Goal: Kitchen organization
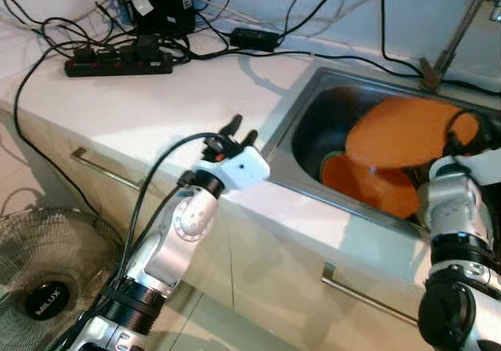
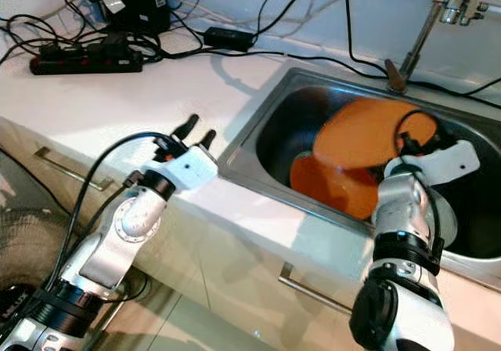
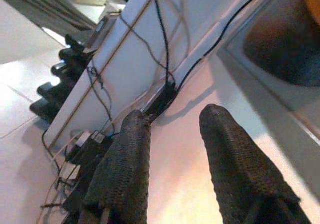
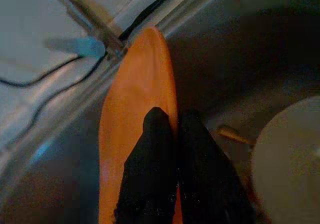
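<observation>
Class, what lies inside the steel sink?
An orange plate, held by the right gripper, above another orange plate and a pale plate. The sink floor beneath is hidden.

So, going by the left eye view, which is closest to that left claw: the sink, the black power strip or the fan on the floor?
From the left gripper:
1. Sink, its rim just beside the fingers, to the robot's right.
2. Black power strip, farther back on the counter, to the left.
3. Fan, down on the floor, lower left.
</observation>
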Robot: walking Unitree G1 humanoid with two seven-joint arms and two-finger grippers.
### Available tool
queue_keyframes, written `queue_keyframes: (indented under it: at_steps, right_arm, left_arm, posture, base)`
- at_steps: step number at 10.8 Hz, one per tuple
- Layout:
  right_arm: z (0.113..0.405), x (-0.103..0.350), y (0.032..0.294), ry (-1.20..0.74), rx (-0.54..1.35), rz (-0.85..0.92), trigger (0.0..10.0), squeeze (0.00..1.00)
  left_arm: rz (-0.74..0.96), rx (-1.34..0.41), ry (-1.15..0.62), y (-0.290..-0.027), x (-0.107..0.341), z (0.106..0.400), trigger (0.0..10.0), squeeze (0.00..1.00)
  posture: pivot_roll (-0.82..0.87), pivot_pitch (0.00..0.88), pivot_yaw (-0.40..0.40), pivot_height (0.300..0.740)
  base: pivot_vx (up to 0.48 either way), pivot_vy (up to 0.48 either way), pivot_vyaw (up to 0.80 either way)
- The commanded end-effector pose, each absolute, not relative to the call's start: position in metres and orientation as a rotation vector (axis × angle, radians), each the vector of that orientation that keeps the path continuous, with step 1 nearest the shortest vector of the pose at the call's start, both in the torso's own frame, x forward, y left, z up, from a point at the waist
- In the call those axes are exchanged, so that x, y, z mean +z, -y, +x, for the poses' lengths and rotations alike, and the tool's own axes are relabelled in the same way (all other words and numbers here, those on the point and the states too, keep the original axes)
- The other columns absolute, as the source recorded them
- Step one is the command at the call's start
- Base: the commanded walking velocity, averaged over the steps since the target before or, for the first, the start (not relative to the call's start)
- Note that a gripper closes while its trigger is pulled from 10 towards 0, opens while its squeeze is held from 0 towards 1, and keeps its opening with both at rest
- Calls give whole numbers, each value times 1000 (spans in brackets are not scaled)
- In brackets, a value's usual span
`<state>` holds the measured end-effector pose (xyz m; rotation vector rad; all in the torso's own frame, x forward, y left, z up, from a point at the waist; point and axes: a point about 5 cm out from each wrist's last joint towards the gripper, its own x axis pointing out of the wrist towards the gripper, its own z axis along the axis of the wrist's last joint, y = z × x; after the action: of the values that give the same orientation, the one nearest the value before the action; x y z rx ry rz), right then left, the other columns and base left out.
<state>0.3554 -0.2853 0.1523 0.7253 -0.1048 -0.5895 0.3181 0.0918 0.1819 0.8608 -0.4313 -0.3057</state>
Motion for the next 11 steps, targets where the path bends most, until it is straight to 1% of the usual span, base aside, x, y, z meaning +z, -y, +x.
queue_keyframes:
  at_steps: [1,2,6,7,9,10,11]
  right_arm:
    - [355,157,288,139,-568,625,10000,0]
    - [355,154,287,128,-561,588,10000,0]
    - [358,144,278,72,-525,573,10000,0]
    - [358,135,272,20,-516,565,10000,0]
    - [357,124,265,-15,-518,596,10000,0]
    - [356,120,259,-29,-511,602,10000,431]
    - [356,119,258,-34,-509,604,10000,992]
  left_arm:
    - [836,-290,430,-95,182,318,10000,0]
    - [825,-286,431,-95,182,318,10000,0]
    - [815,-288,419,-95,181,319,10000,0]
    - [815,-289,415,-95,181,319,10000,0]
    - [818,-293,413,-95,180,319,10000,0]
    - [819,-292,413,-95,180,318,10000,0]
    - [820,-292,412,-95,180,319,10000,0]
  posture:
    - [138,76,-8,740]
    - [138,76,-8,740]
    - [139,76,-9,740]
    - [139,76,-10,740]
    - [140,74,-10,740]
    - [140,74,-10,740]
    - [140,75,-10,740]
  base:
    - [0,0,0]
    - [0,0,0]
    - [0,0,0]
    - [0,0,0]
    - [0,0,0]
    - [0,0,0]
    - [0,0,0]
